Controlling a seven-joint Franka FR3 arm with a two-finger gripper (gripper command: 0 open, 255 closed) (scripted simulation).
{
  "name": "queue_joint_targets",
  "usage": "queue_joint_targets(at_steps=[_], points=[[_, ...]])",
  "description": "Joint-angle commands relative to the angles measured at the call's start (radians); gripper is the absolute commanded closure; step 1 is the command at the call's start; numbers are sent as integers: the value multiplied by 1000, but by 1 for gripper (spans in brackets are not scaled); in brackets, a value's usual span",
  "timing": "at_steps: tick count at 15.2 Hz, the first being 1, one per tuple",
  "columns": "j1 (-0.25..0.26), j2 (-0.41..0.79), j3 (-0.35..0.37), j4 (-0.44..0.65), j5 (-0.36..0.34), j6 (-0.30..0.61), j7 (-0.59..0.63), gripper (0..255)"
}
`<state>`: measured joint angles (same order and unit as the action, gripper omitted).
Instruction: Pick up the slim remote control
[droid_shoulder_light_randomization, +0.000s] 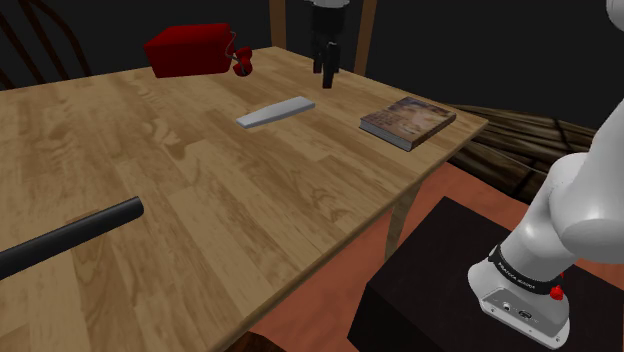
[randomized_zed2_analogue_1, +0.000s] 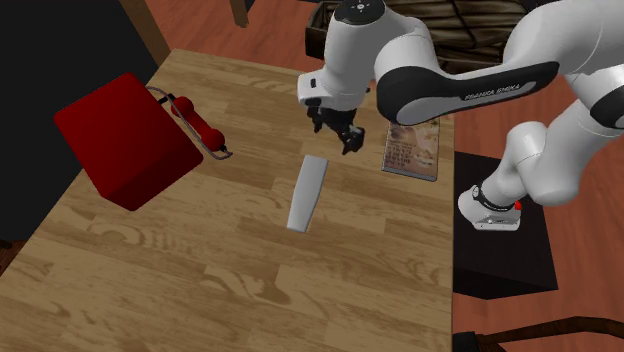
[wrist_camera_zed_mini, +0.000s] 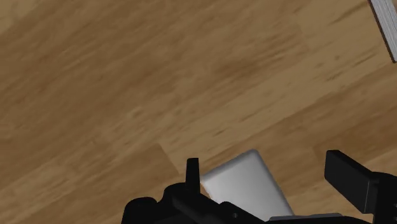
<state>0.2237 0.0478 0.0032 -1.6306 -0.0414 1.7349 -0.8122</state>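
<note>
The slim remote control (droid_shoulder_light_randomization: 275, 112) is a flat pale grey bar lying on the wooden table (droid_shoulder_light_randomization: 150, 170). In the second exterior view the remote (randomized_zed2_analogue_1: 307, 192) lies lengthwise just below my black gripper (randomized_zed2_analogue_1: 338, 135). My gripper (droid_shoulder_light_randomization: 327, 70) hangs above the table, over the remote's end nearest the book, not touching it. Seen from the wrist, the gripper (wrist_camera_zed_mini: 267, 168) is open, its fingers (wrist_camera_zed_mini: 347, 178) stand wide apart, and one rounded end of the remote (wrist_camera_zed_mini: 245, 184) lies on the table beneath the gap.
A red box (droid_shoulder_light_randomization: 188, 50) with a red handset (droid_shoulder_light_randomization: 240, 62) beside it sits at the table's far side. A book (droid_shoulder_light_randomization: 407, 120) lies near the table edge by the stand. A black cylinder (droid_shoulder_light_randomization: 70, 235) crosses the shoulder view's lower left.
</note>
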Motion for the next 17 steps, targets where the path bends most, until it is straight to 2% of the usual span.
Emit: queue_joint_targets(at_steps=[1,9,17], points=[[15,67,17,75,5,-17,-71,0],[83,303,101,364,-5,-116,-318,0],[80,286,101,237,-4,-5,-318,0]])
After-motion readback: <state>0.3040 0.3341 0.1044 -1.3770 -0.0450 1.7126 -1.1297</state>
